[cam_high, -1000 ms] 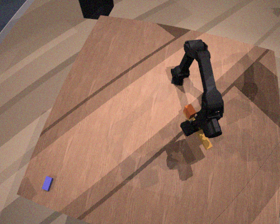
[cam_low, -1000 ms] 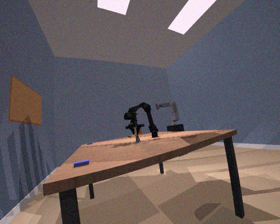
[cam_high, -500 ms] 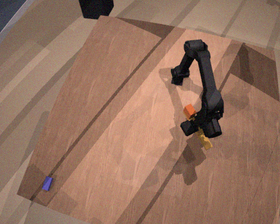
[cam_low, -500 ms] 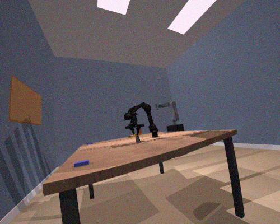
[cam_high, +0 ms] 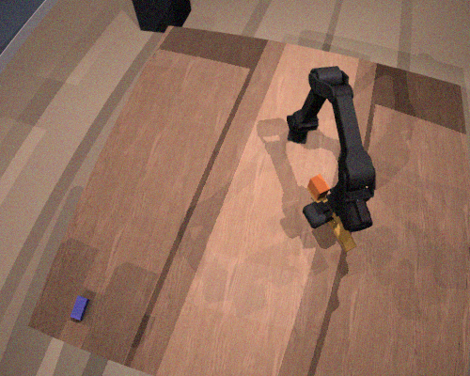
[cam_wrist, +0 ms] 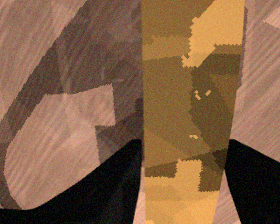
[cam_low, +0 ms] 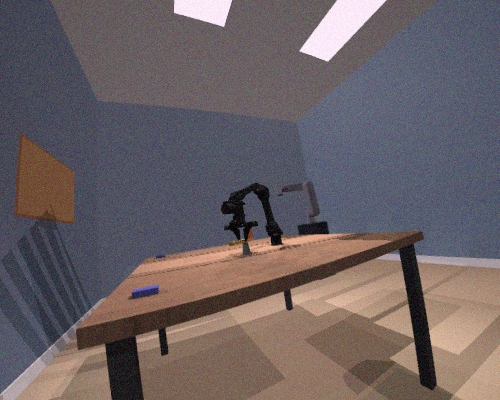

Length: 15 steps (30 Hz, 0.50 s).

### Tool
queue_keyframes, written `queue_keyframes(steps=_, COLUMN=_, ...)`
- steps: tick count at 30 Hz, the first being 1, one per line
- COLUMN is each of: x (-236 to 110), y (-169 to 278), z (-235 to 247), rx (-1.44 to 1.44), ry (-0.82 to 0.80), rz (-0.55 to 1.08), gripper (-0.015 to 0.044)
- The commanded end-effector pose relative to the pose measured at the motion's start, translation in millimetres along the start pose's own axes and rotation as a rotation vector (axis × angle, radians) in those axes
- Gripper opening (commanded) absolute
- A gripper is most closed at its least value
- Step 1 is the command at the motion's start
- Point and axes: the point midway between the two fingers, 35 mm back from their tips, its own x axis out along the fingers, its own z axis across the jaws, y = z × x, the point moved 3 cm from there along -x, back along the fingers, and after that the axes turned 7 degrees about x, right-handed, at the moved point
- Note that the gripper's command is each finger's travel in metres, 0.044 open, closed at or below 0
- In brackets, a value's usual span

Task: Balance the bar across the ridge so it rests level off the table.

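Note:
The yellow bar has an orange block at its end nearer the arm's base. The grey ridge stands under the bar in the exterior view. The bar is at about the height of its top and off the table; exact contact and level are too small to tell. My gripper points down with its fingers on both sides of the bar. In the wrist view the fingers are open, with thin gaps beside the bar. The ridge is hidden in the top view.
A blue block lies near a table corner, far from the arm. Another small blue block shows near the far edge in the exterior view. A grey arm on a black pedestal stands beyond the table.

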Motion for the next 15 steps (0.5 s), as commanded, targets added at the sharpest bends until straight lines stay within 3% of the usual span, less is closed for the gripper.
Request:
queue_keyframes(steps=1, x=-0.1, y=0.0, z=0.0, rx=0.000, ry=0.000, rz=0.000, gripper=0.0185)
queue_keyframes(steps=7, x=-0.1, y=0.0, z=0.0, rx=0.000, ry=0.000, rz=0.000, gripper=0.0185)
queue_keyframes(steps=15, x=-0.1, y=0.0, z=0.0, rx=0.000, ry=0.000, rz=0.000, gripper=0.0395)
